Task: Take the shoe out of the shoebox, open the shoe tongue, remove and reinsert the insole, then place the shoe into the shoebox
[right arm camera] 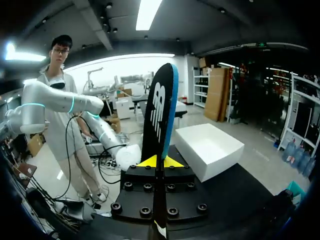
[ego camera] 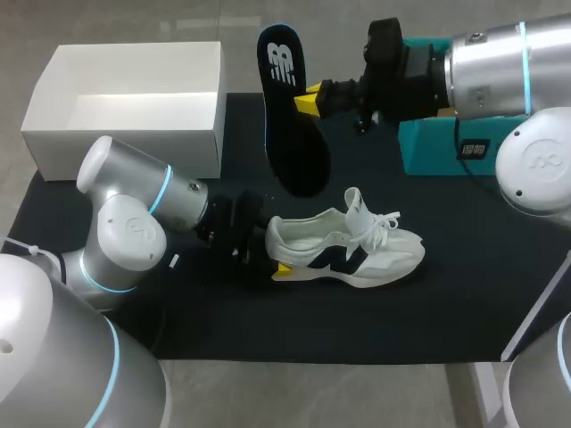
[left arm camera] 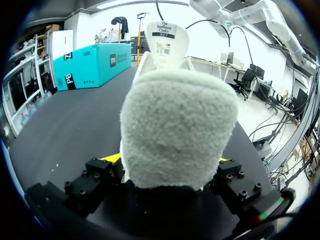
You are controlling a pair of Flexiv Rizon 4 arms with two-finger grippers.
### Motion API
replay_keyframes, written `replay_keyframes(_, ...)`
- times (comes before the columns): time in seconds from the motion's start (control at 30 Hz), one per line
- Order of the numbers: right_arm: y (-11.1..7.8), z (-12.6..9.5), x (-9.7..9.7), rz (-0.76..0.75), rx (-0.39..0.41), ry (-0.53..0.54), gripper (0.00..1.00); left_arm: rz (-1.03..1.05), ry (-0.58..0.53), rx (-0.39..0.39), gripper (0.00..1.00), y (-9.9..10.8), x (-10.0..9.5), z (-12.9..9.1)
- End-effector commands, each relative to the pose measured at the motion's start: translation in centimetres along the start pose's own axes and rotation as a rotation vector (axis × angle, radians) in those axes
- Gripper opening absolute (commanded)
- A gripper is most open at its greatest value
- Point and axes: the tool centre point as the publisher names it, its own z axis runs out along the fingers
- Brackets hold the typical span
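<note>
A black mat (ego camera: 401, 312) covers the table. A teal box (ego camera: 437, 147) sits at its far right edge (dark print on the side). A small white scrap (ego camera: 174, 261) lies on the mat's left part.

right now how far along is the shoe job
About halfway. Done: the shoe is out of the box, on the table, and its insole is out. In hand: left gripper grips the shoe, right gripper holds the insole up. Left: reinsert insole, box the shoe.
</note>
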Motion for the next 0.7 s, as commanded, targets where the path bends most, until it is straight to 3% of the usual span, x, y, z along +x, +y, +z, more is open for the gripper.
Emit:
replay_keyframes(0.03,-1.7,-1.9,2.0,0.02,0.036,-0.068,0.0,0.0,0.002,-0.003,0.0,0.3,-0.1,0.1)
replay_keyframes(0.23,-2.7,-3.0,4.6,0.126,-0.011,-0.078,0.0,0.0,0.002,-0.003,0.0,0.3,-0.1,0.1)
replay_keyframes(0.5,-3.4,-4.1,7.6,0.2,0.019,-0.036,0.0,0.0,0.002,-0.003,0.0,0.3,-0.1,0.1)
replay_keyframes(0.7,-3.6,-4.8,9.0,0.235,-0.012,0.01,0.0,0.0,0.002,-0.003,0.0,0.3,-0.1,0.1)
